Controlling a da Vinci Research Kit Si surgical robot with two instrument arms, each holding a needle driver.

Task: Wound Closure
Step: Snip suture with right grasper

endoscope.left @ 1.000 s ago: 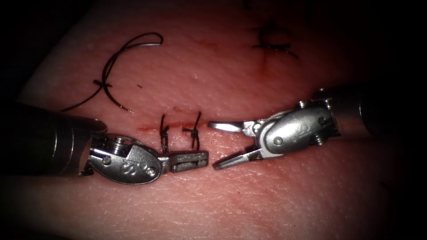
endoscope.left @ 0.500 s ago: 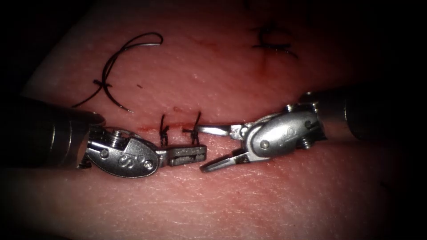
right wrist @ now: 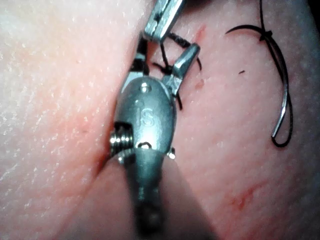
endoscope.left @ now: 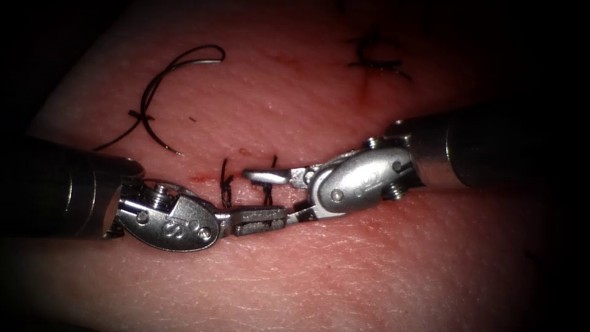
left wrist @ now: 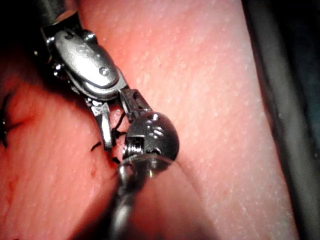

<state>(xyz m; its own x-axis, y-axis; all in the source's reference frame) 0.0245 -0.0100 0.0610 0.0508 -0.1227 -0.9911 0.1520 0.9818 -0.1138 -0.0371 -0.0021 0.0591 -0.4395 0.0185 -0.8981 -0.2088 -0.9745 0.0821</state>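
Note:
The curved needle (endoscope.left: 161, 79) lies loose on the tissue (endoscope.left: 369, 270), far from the cut (endoscope.left: 201, 179) toward the upper left, with its thread (endoscope.left: 142, 115) crossing it; neither tool holds it. Two knotted stitches (endoscope.left: 226, 186) span the cut. My left tool (endoscope.left: 261, 219) rests just below them, jaws shut, nothing visible between them. My right tool (endoscope.left: 261, 197) is open, one jaw above and one below the right-hand knot (endoscope.left: 268, 192), the lower jaw partly behind the left tool's tip. The right wrist view shows those open jaws (right wrist: 162, 57) around dark thread ends (right wrist: 170, 67).
A third dark stitch (endoscope.left: 375, 58) sits on the tissue at the upper right. Faint red fluid (endoscope.left: 196, 179) marks the cut left of the knots. Both shafts lie low over the tissue, left (endoscope.left: 61, 193) and right (endoscope.left: 479, 150).
The right tool has slid left along the cut, its open jaws now around the right-hand knot and overlapping the left tool's tip. The left tool has barely shifted. The needle stays put.

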